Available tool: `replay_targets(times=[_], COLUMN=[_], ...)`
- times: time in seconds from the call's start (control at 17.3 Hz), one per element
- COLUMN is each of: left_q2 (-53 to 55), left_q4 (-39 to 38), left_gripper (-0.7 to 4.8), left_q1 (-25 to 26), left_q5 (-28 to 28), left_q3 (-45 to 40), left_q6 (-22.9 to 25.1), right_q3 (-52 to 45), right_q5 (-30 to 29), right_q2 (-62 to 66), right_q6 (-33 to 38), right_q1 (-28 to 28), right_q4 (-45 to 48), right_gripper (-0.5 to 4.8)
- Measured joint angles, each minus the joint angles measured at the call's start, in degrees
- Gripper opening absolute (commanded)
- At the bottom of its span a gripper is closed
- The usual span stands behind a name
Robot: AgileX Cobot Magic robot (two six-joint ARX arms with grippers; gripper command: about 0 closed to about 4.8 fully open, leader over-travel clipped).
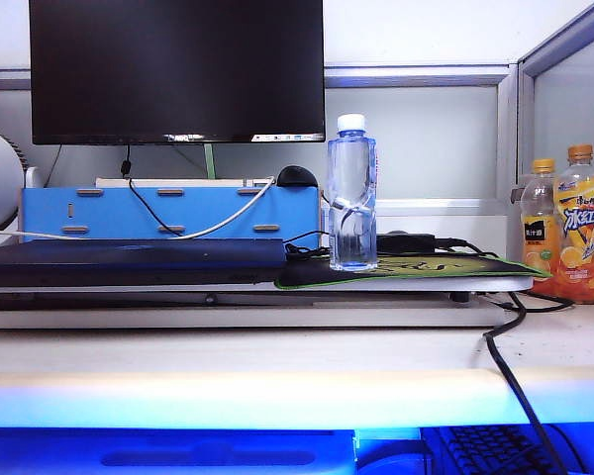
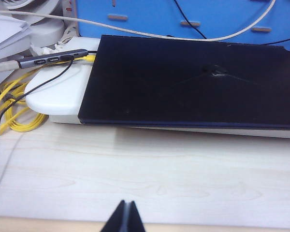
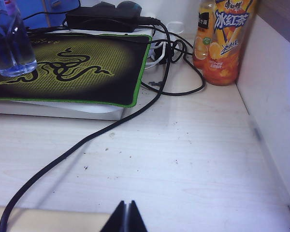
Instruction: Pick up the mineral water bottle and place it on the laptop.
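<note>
While my left gripper [image 2: 125, 217] hangs low over the pale wooden desk [image 2: 145, 179], its two fingers are pressed together on nothing, and my right gripper [image 3: 125, 217] sits the same way, pinched closed and empty, over its own stretch of desk. Just ahead of the right one a thick black cable [image 3: 87, 140] snakes across the wood. Beyond my left gripper the laptop [image 2: 193, 82] lies flat and closed on a white stand [image 2: 58, 92], its dark lid bare. Past the cable, the green-edged mouse mat [image 3: 72, 67] rests on the same stand, and the mineral water bottle [image 1: 351, 193] stands upright on the mat, just beside the laptop's right end. Farther right, two orange drink bottles [image 1: 568, 228] stand against the partition. Behind everything a black monitor [image 1: 176, 69] rises above a blue box [image 1: 168, 213].
</note>
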Motion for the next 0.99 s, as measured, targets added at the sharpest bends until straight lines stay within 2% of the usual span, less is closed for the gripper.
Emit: replay_targets(times=[0.52, 0.58, 0.75, 0.81, 0.99], left_q2=[0.00, 0.00, 0.02, 0.00, 0.00], left_q4=[0.00, 0.00, 0.00, 0.00, 0.00], left_gripper=[-0.02, -0.02, -0.02, -0.02, -0.02], left_q1=[0.00, 0.00, 0.00, 0.00, 0.00], left_q5=[0.00, 0.00, 0.00, 0.00, 0.00], left_q3=[0.00, 0.00, 0.00, 0.00, 0.00], left_q6=[0.00, 0.00, 0.00, 0.00, 0.00], right_q3=[0.00, 0.00, 0.33, 1.77, 6.62], right_q5=[-0.09, -0.35, -3.98, -5.68, -13.16], right_q2=[0.00, 0.00, 0.09, 0.79, 7.26], right_q6=[0.39, 2.10, 17.68, 21.53, 25.20], right_q1=[0.00, 0.00, 0.00, 0.02, 0.02], right_q4=[0.66, 2.25, 16.41, 17.84, 18.53], right_gripper=[0.22, 0.22, 0.22, 0.22, 0.22])
